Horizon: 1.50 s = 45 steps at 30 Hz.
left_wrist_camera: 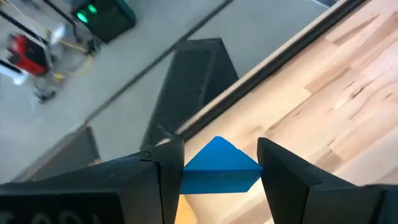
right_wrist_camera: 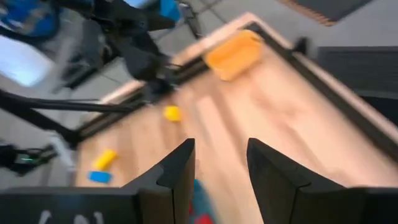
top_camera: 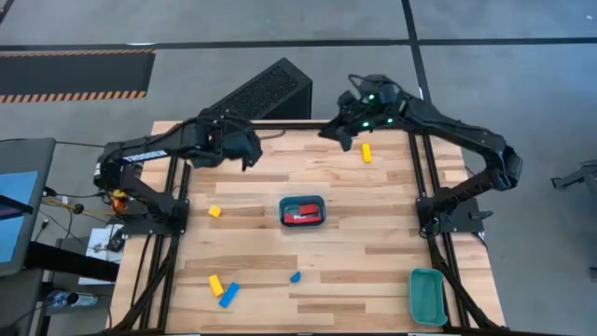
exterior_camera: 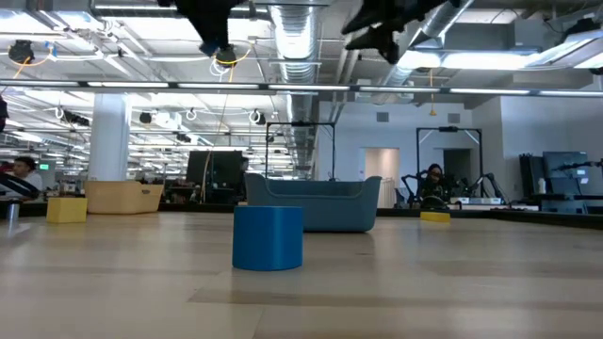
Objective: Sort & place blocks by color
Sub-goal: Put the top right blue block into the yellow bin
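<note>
My left gripper [top_camera: 244, 151] hangs high over the table's far left part, shut on a blue block [left_wrist_camera: 221, 165]. My right gripper [right_wrist_camera: 219, 167] is open and holds nothing, high above the far middle [top_camera: 343, 136]. Red blocks [top_camera: 302, 215] lie in the centre teal tray [top_camera: 303, 200]. On the table rest a yellow bar [top_camera: 367, 152], a yellow cube [top_camera: 215, 212], a yellow bar [top_camera: 215, 284], a blue bar [top_camera: 229, 295] and a small blue piece [top_camera: 295, 276], which shows close up in the low view [exterior_camera: 268, 237]. My left gripper pinches the blue block between its two fingers [left_wrist_camera: 165, 171], which sit on two opposite sides of it. A pointed corner of the block [left_wrist_camera: 217, 142] sticks out past the fingertips. The block is lifted clear, well above the table.
A second teal tray [top_camera: 427, 295] sits at the near right corner. A yellow-orange tray [right_wrist_camera: 233, 55] shows in the right wrist view near the left arm. A dark perforated box [top_camera: 266, 93] stands beyond the far edge. Bare wood lies to the right of the centre tray.
</note>
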Available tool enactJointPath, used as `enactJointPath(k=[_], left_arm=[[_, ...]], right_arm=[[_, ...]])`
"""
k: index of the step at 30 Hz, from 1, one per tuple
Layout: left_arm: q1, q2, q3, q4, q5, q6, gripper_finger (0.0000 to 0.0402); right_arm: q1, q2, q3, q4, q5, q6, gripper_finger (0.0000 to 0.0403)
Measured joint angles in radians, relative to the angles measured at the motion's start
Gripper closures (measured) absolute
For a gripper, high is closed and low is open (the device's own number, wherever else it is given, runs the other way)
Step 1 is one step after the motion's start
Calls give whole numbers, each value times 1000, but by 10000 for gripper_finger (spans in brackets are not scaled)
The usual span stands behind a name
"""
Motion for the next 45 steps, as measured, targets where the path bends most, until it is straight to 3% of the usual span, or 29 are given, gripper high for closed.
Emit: enactJointPath(k=[6,14,19,25,31,40,45], left_arm=[[115,-6,-204,264,212,42,247],[235,-46,-434,199,278,-148,246],[375,-96,-579,259,395,-203,246],[540,-98,-712,329,309,-357,236],[705,-98,-800,530,397,-365,223],[823,-98,-843,592,322,-306,221],[828,-98,-843,614,317,-345,221]], right_arm=[[-70,-63,0,-100,50,-106,239],[-140,-109,-13,-167,50,-117,239],[-146,-134,-105,-48,58,-60,238],[-123,-134,-169,-51,56,7,239],[-79,-132,-210,-13,99,40,239],[-139,-122,-210,82,120,152,240],[-176,-122,-210,97,121,197,240]])
